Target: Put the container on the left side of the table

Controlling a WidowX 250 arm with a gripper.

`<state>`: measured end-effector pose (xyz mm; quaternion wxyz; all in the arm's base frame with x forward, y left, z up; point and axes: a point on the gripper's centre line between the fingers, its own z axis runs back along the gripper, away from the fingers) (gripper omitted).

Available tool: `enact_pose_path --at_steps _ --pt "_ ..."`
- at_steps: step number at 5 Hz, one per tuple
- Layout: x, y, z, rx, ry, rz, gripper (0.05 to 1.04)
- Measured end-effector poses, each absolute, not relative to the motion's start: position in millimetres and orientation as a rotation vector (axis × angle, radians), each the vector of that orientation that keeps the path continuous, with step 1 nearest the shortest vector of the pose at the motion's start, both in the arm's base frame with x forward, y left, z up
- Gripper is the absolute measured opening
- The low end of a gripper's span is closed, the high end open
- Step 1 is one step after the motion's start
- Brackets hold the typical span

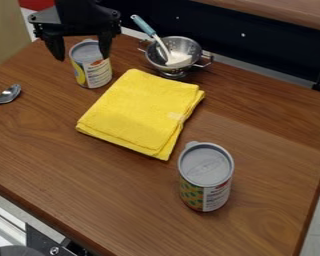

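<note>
The black gripper [83, 57] hangs at the upper left, open, its two fingers apart on either side of a can's top. That can [98, 72], with a grey lid and a yellow and white label, stands upright at the back left of the table. A gap shows between the left finger and the can, while the right finger overlaps its right edge; contact there cannot be told. A second container [205, 177], a can with a grey lid and a green and orange patterned label, is upright at the front right. The wooden table [89, 175] lies beneath them.
A folded yellow cloth [141, 112] lies mid-table between the two cans. Behind it stands a metal colander [183, 46] holding a blue-handled utensil [144, 25]. A spoon [9, 94] with a red handle lies at the left edge.
</note>
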<state>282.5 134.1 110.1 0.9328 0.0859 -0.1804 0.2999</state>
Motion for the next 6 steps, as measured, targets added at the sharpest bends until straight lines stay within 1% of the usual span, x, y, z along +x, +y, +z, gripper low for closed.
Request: enact_pose_path --at_steps 1,2,3,4,5,6 --pt "278.5 132.3 100.9 0.173 -0.337 0.625 0.998" --pt "271.7 97.0 86.5 0.176 -0.284 0.725 0.998" --pt "265.6 56.8 82.5 0.173 -0.264 0.808 0.998" --pt "257.9 22.9 83.2 0.126 -0.195 1.061 0.998" --pt "258.0 -22.5 91.0 0.054 -0.155 1.240 0.998" --pt "259.5 -58.4 94.9 -0.004 -0.108 1.474 0.998"
